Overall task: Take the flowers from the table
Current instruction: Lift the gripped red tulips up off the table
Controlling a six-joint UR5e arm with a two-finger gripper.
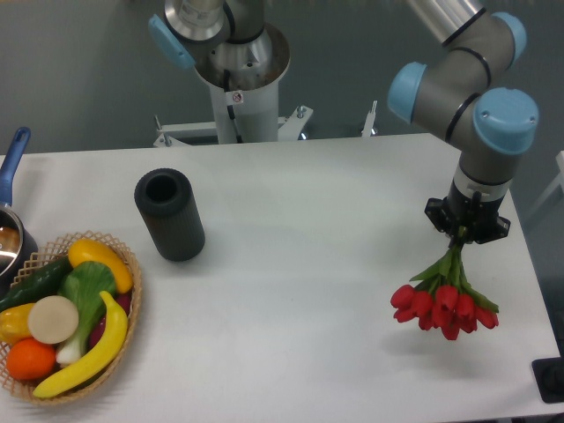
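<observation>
The flowers [445, 304], a bunch of red tulips on green stems, are seen hanging heads-down at about four o'clock in the scene, with the stems gathered upward into the end effector [460, 236]. The blooms appear to be lifted off the tabletop [291, 264], since a faint shadow is cast below and beside them, though whether the lowest petals are fully free of the surface cannot be told for certain. The end effector is closed around the stem ends, with the arm's wrist held upright above it.

Well apart, at about ten o'clock, a dark cylindrical cup [169, 214] is found standing upright with its mouth turned up. At about eight o'clock a wicker basket [132, 304] is set, filled with fruit and vegetables. A pot with a blue handle [12, 159] is cut off at the left edge.

The task is judged nearly complete: the grasp has been made and the bunch raised. Only a clearer lift is judged to be left.
</observation>
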